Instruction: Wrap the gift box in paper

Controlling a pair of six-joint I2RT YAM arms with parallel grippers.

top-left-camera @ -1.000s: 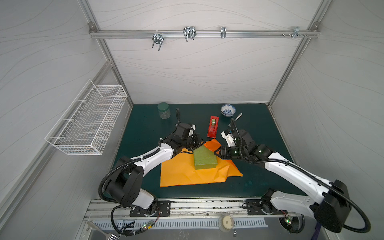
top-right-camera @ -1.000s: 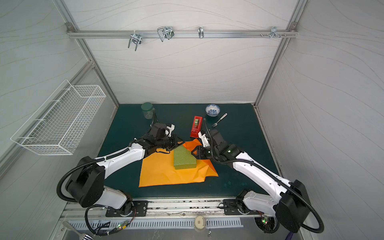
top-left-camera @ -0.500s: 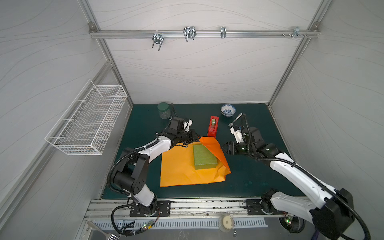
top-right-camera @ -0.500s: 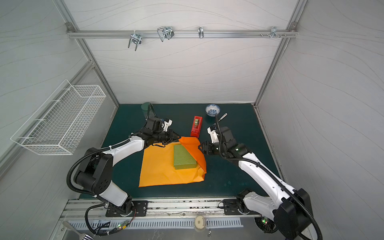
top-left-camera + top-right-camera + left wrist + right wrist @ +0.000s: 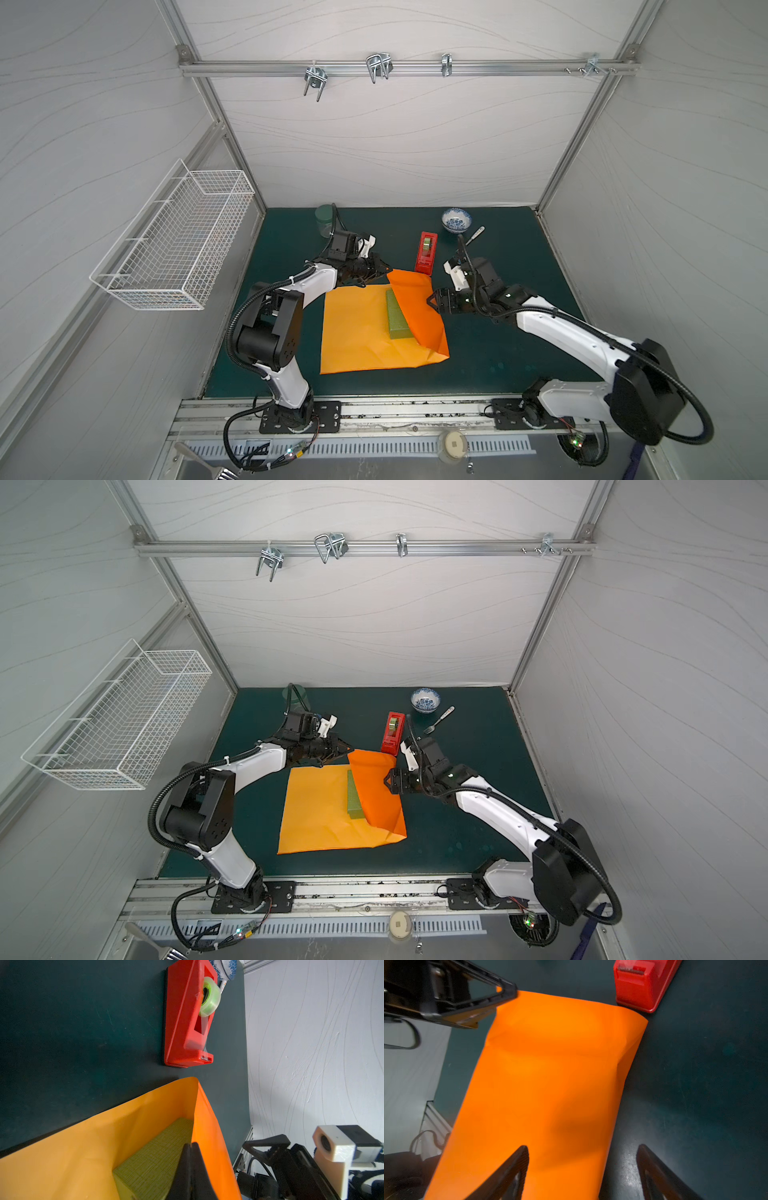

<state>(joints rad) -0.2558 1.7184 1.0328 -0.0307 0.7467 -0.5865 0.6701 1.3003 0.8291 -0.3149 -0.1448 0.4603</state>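
Orange paper (image 5: 357,332) flap raised over green box (image 5: 395,316), centre frame; left end effector (image 5: 384,269) clenched on its corner, right end effector (image 5: 431,301) released beside flap.

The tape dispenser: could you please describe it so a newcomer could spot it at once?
On the dark green mat, look just beyond the raised far corner of the orange paper. The tape dispenser lies there, in front of the blue-patterned bowl. It alone is bright red, a narrow block carrying a roll of clear tape.
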